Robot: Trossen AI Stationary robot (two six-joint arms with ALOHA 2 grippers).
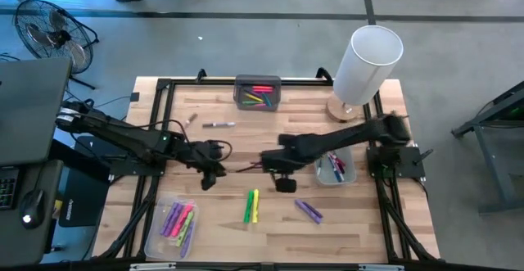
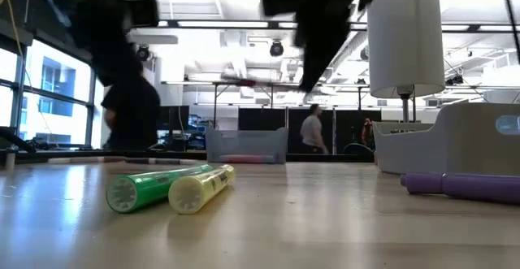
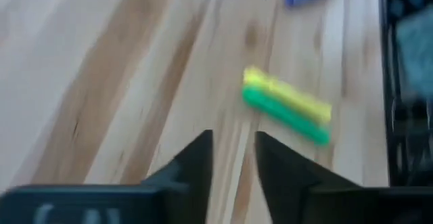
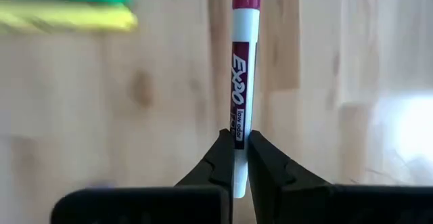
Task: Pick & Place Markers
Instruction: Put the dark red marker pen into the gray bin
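Slightly parted with nothing between them, the jaws of the left gripper [image 1: 211, 175] hang over bare wood left of the table's middle; its wrist view shows the two dark fingers [image 3: 196, 166] with a narrow gap above the boards. At the near left corner a clear tray [image 1: 155, 237] holds pink, purple and green markers [image 1: 179, 220]. Farther back, a white-barrelled marker [image 1: 219, 124] lies on the table [image 1: 270, 246] with another close by, and a grey tray [image 1: 240, 85] at the far edge holds several more. Near the middle, a green marker [image 1: 247, 206] and a yellow marker [image 1: 255, 205] lie side by side, touching. Just behind them the right gripper [image 1: 264, 165] pinches a white Expo marker [image 4: 240, 82] with a dark red cap, held clear of the wood. Two purple markers [image 1: 308, 210] lie to the right, and another clear tray [image 1: 348, 175] under the right arm holds a few pens. A white lamp [image 1: 366, 65] stands at the far right corner.
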